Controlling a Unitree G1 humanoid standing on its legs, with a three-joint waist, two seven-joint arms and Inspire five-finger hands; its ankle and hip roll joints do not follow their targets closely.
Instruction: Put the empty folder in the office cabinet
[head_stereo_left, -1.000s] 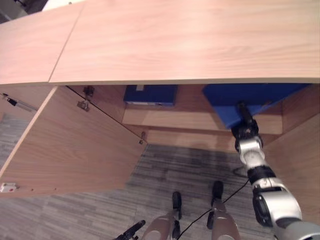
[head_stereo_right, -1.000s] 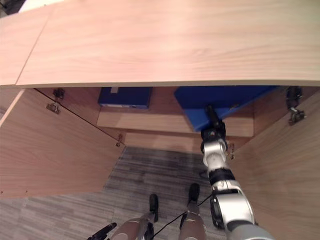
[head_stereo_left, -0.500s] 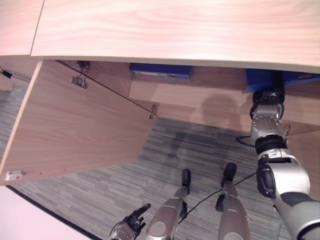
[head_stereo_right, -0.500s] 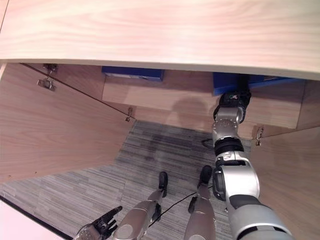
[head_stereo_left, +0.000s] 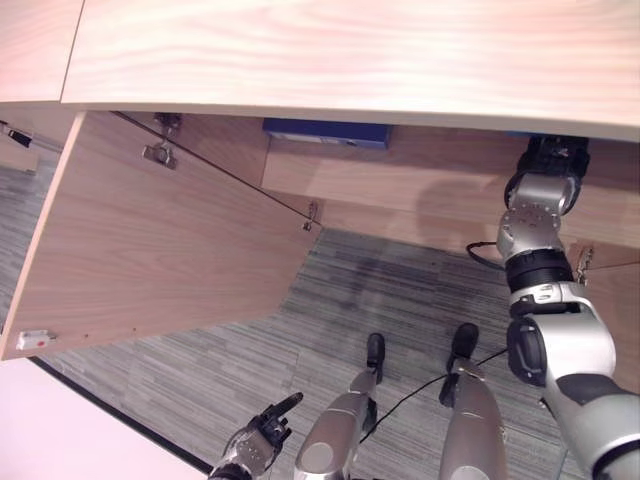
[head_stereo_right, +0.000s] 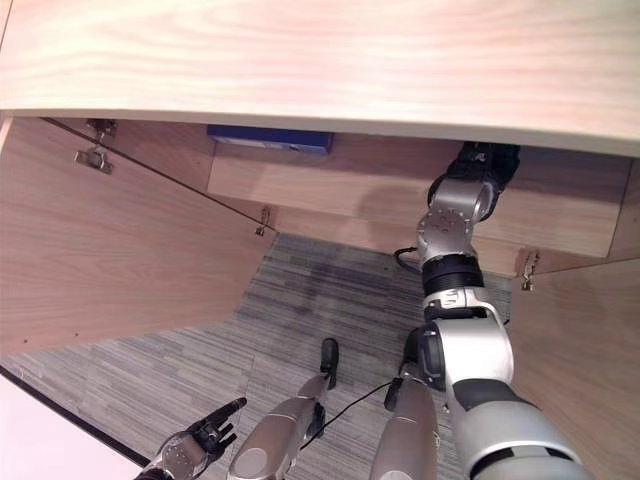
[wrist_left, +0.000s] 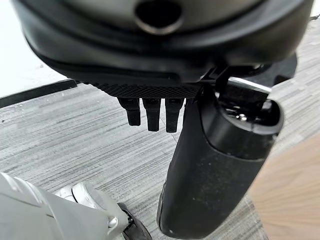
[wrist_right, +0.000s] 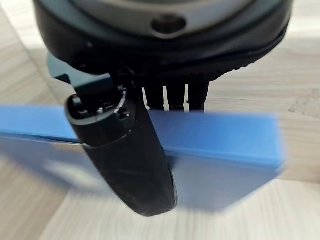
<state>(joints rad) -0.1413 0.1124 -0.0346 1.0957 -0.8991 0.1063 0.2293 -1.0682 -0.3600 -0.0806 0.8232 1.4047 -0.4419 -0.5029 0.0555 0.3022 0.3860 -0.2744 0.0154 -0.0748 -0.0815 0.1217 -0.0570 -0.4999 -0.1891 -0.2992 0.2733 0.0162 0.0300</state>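
Under the wooden cabinet top (head_stereo_left: 330, 50), both doors stand open over grey carpet (head_stereo_left: 400, 290). Since half a second ago the right hand (wrist_right: 125, 150) has reached deeper, thumb and fingers pinching the blue folder (wrist_right: 225, 145) on the shelf. Far left sits another blue folder (head_stereo_left: 325, 131). Near left, the left hand (head_stereo_left: 262, 438) hangs spread.

Office: wood cabinet (head_stereo_left: 330, 60), grey carpet floor (head_stereo_left: 400, 300), blue folder (head_stereo_left: 325, 131).
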